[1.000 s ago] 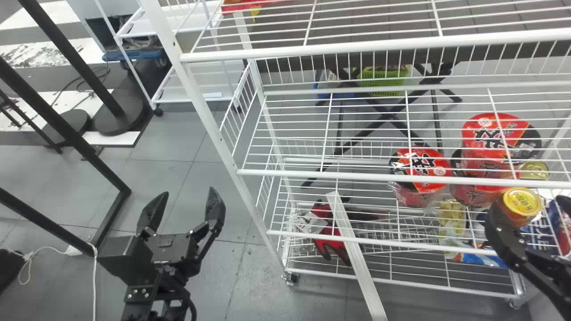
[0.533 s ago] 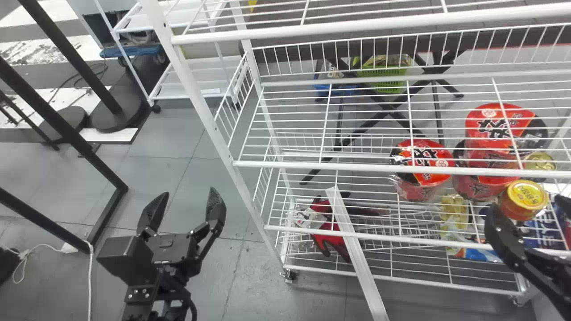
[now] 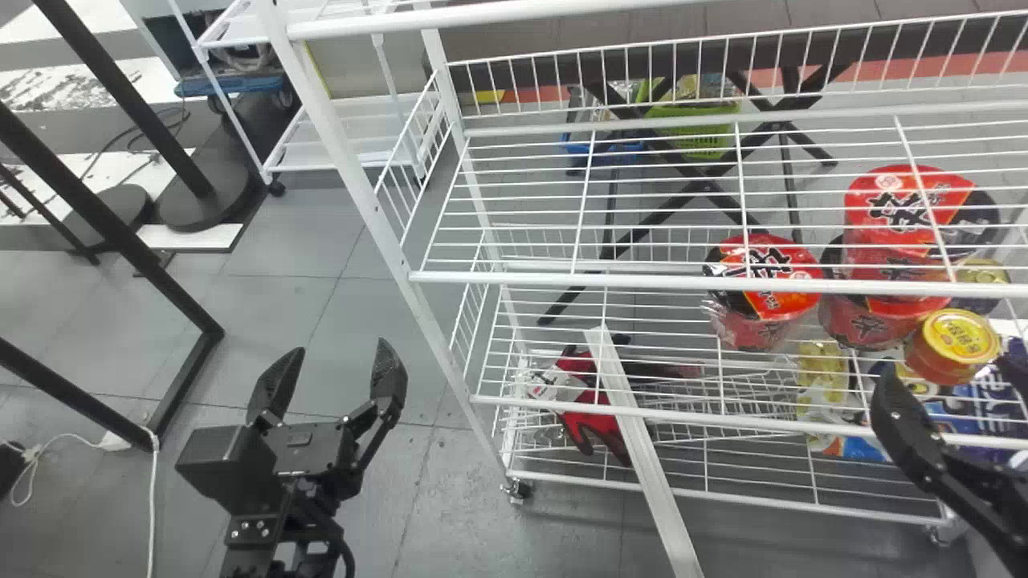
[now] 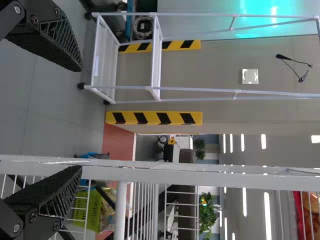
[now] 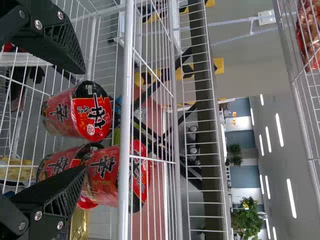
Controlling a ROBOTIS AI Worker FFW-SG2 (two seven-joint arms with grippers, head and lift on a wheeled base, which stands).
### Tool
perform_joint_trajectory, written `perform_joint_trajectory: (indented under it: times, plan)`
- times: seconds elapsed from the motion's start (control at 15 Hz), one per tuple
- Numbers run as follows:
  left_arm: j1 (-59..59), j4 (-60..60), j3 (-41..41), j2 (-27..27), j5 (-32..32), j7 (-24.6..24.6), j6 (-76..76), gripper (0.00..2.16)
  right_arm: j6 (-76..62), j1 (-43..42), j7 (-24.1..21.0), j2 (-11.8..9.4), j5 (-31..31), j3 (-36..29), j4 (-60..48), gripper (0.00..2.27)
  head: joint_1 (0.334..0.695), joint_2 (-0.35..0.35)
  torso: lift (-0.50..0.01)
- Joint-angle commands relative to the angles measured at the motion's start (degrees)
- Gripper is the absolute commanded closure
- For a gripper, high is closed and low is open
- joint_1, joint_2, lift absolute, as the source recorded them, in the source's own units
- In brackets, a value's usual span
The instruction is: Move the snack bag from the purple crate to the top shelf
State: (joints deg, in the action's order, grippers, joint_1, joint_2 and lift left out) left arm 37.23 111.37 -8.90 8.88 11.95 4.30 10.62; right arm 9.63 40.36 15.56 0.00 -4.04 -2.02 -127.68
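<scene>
The head view shows the left claw (image 3: 341,347) in front of the floor (image 3: 337,514), to the left of a white wire rack (image 3: 450,353), open with its two fingers standing well apart. The right claw (image 3: 946,368) is at the right side of the rack, also open; in the right wrist view its fingers are spread wide, with red noodle cups (image 5: 90,117) standing beyond them. In the head view a jar with a yellow lid (image 3: 956,345) shows near those fingertips, close to the cups. High up in the right wrist view, behind the wires of an upper shelf (image 5: 300,92), lies a red bag with round brown pieces; it looks to be the snack bag (image 5: 310,37), though the view cuts part of it off. Low on the rack are red and black gloves (image 3: 590,401), partly behind a pale bar (image 3: 642,449) that slants across the front. A yellow and blue packet (image 3: 823,393) lies below the cups. Behind the rack, a green basket (image 3: 695,128) sits among crossed black legs (image 3: 699,185).
</scene>
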Motion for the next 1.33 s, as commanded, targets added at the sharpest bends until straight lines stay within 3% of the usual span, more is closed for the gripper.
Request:
perform_joint_trajectory:
  times: [0.0,0.6,0.73,1.27]
  plan:
    - [0.04,-0.01,0.03,0.00,0.00,0.00,-0.03,0.13,0.00,-0.10,0.00,0.05,0.00,0.00,0.15,0.15,0.695,0.246,-0.418]
    - [0.04,-0.10,0.03,0.00,0.00,0.00,-0.03,0.13,-0.53,-0.28,0.09,0.05,-0.18,0.00,0.77,0.15,0.695,0.246,-0.454]
    - [-0.05,-0.10,0.03,0.00,0.00,0.00,-0.03,0.13,-10.72,-0.28,3.08,0.05,-1.50,-0.70,3.67,0.14,0.695,0.246,-0.457]
    - [0.04,0.08,0.11,-0.09,0.00,0.00,-0.03,0.13,-12.30,-0.10,2.81,0.05,-1.32,-0.79,4.19,0.14,0.695,0.244,-0.457]
